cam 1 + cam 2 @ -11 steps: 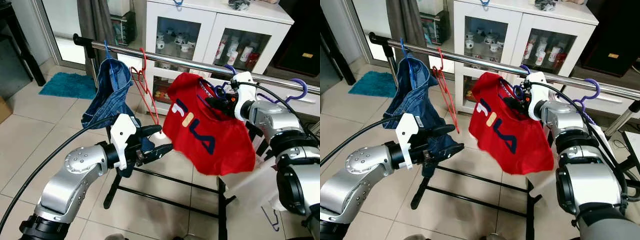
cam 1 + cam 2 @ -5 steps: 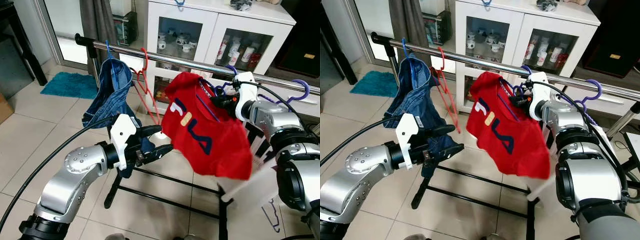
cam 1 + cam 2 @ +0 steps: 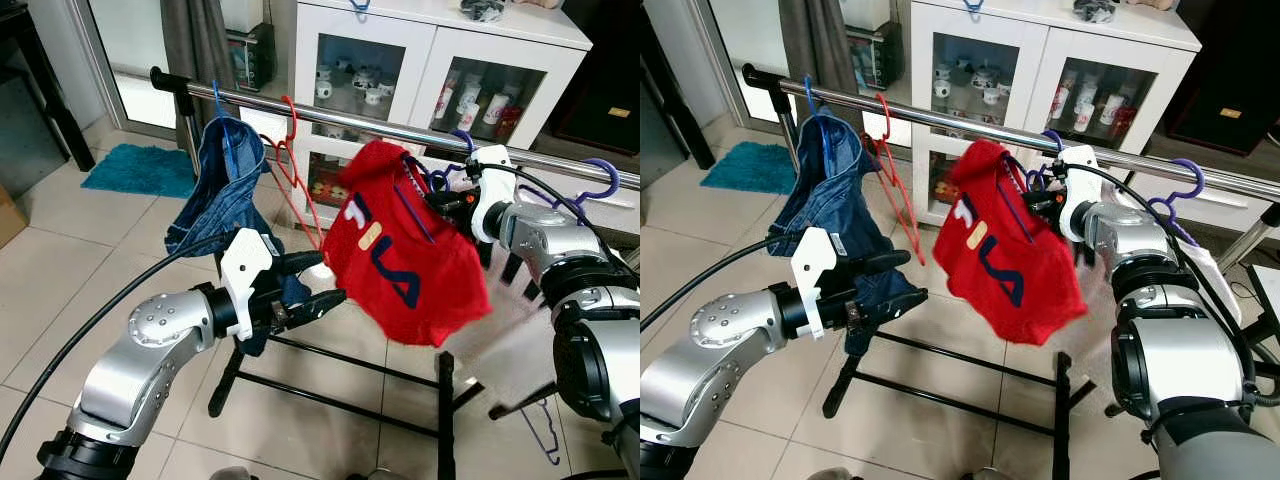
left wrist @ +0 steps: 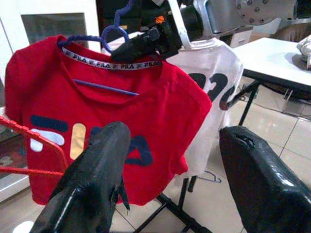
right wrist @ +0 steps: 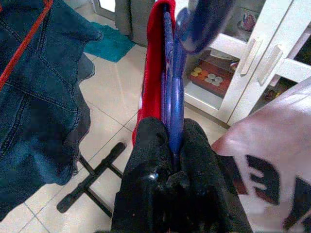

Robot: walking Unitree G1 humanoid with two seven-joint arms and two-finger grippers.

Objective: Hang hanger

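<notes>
Tiled floor and a white glass-door cabinet (image 3: 400, 70) lie behind a steel clothes rail (image 3: 330, 117), whose left end carries a denim garment (image 3: 222, 185) and an empty red hanger (image 3: 297, 170). Near the rail's middle, the right gripper (image 3: 440, 203) holds the purple hanger (image 3: 440, 178) bearing a red FILA T-shirt (image 3: 400, 260), its hook up at the rail. Lower down, the left gripper (image 3: 312, 280) hovers open and empty. From the left wrist, both fingers (image 4: 97, 179) are spread apart, facing the shirt. From the right wrist, the fingers (image 5: 150, 145) pinch the hanger's purple neck.
</notes>
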